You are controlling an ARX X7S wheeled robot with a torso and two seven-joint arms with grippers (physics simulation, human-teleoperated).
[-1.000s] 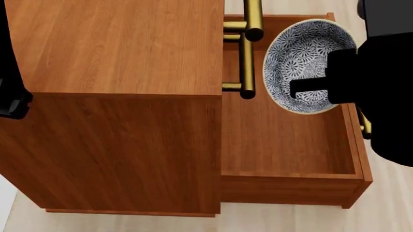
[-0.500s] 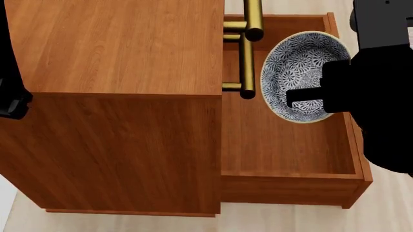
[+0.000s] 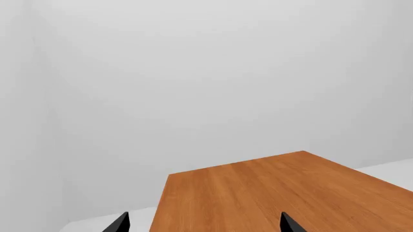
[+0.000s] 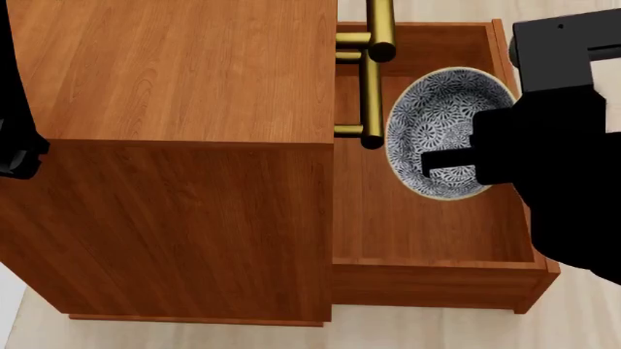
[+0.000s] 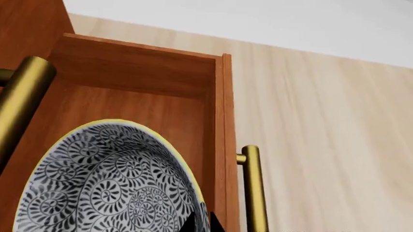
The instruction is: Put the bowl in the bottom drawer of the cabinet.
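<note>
Over bottom drawer point(image 4: 427, 225), bowl-gripping right hand point(image 4: 456, 161)

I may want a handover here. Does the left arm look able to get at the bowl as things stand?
Probably not. The bowl hangs in the right gripper over the open bottom drawer, while the left gripper sits across the cabinet, whose body lies between.

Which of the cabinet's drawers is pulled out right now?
The bottom drawer, the only one slid out past the cabinet front, its inside showing. The right gripper holds the bowl over it. The upper drawers show only their handles.
</note>
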